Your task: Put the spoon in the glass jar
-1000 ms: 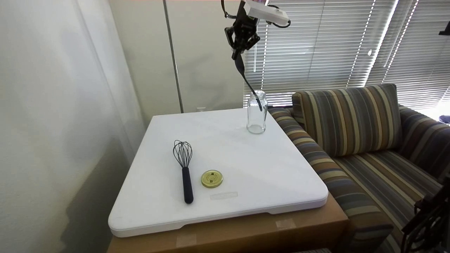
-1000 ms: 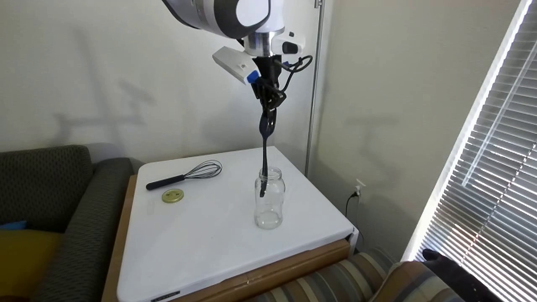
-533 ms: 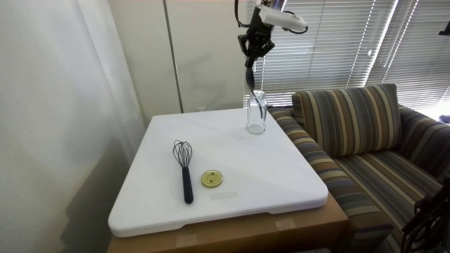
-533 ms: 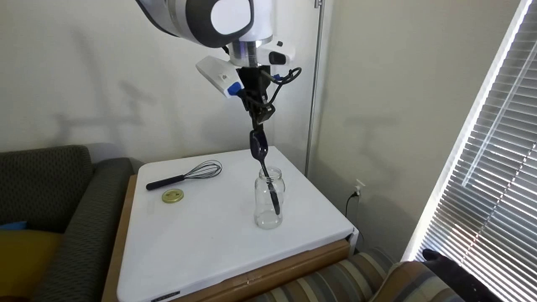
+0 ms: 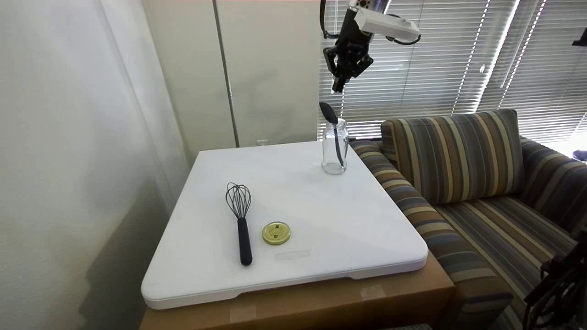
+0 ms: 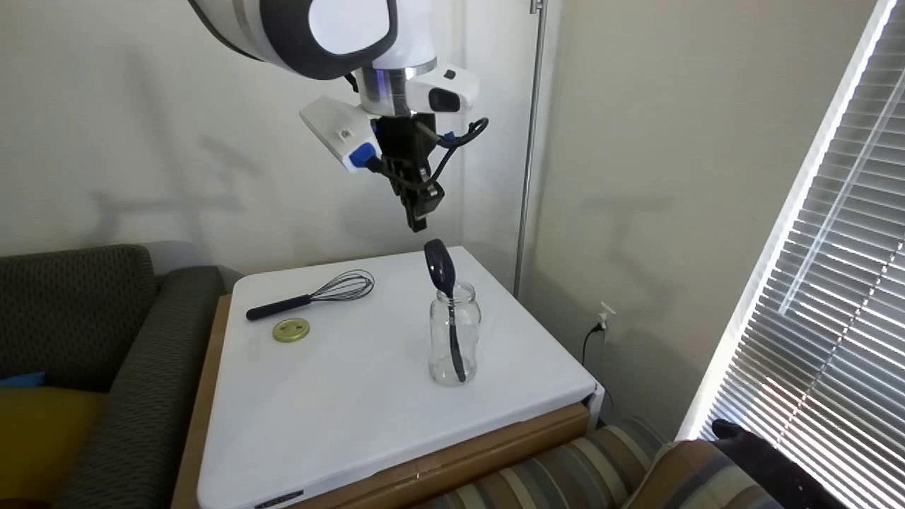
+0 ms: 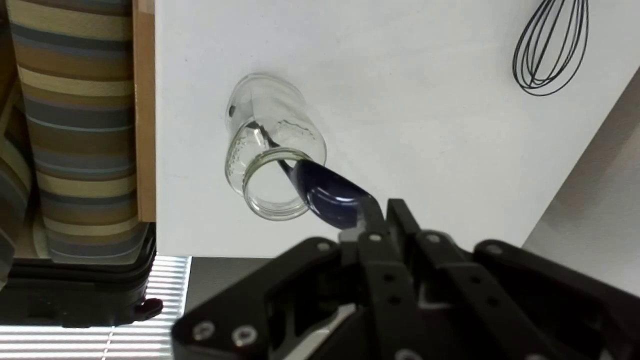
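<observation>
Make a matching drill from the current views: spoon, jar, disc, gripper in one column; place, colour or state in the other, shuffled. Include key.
Column 1
1. spoon
2. jar
3. disc
4. gripper

Column 2
A. hanging above the spoon, not touching it
B. gold, lying flat beside the whisk
C. leaning in the jar, rounded end up
D. clear, standing upright on the white table

Pairs: 1-C, 2-D, 3-B, 4-A
</observation>
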